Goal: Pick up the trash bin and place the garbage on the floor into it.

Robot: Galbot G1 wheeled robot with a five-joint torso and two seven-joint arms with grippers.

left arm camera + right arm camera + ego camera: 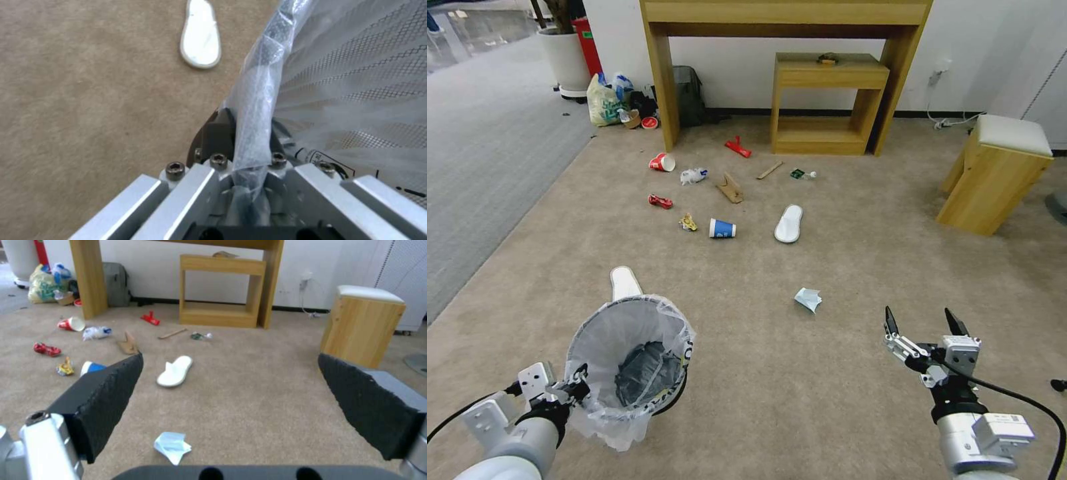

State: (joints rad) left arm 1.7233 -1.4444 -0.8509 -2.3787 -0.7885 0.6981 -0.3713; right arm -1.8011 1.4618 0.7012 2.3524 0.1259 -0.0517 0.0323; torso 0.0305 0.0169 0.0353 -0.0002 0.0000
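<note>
Left tool [577, 387] is clamped on the rim of the small round black mesh trash bin [627, 363], pinching rim and translucent white plastic liner bag [262, 100] together; the bin hangs off the carpet at the robot's near left, mouth up. Judgement: bin is light and fairly stiff, so a rim pinch carries it, but the liner is slick and loose — it could slide between pad and rim. Left arm is low and tucked in, wrist aimed forward along the rim.

Right tool [924, 327] is spread wide and holding nothing, fingers [111, 396] pointing forward, forearm low at the bin's right, well apart from it.

Outward from the bin over the beige short-pile carpet [840, 400]:
- one flat white slipper [625, 283] just beyond the bin
- crumpled pale blue paper [808, 299] right of the bin, nearest the right tool. Light, soft, pinch anywhere across the wad.
- farther off: blue paper cup [721, 229] on its side, second white slipper [789, 223], yellow wrapper [688, 222], crushed red can [660, 201]
- farther still: red paper cup [662, 162], cardboard scrap [730, 188], wooden stick [770, 170]

Cups will crush easily — take them by the wall, gently. Slippers are floppy, so grip at the edge mid-length.
</note>
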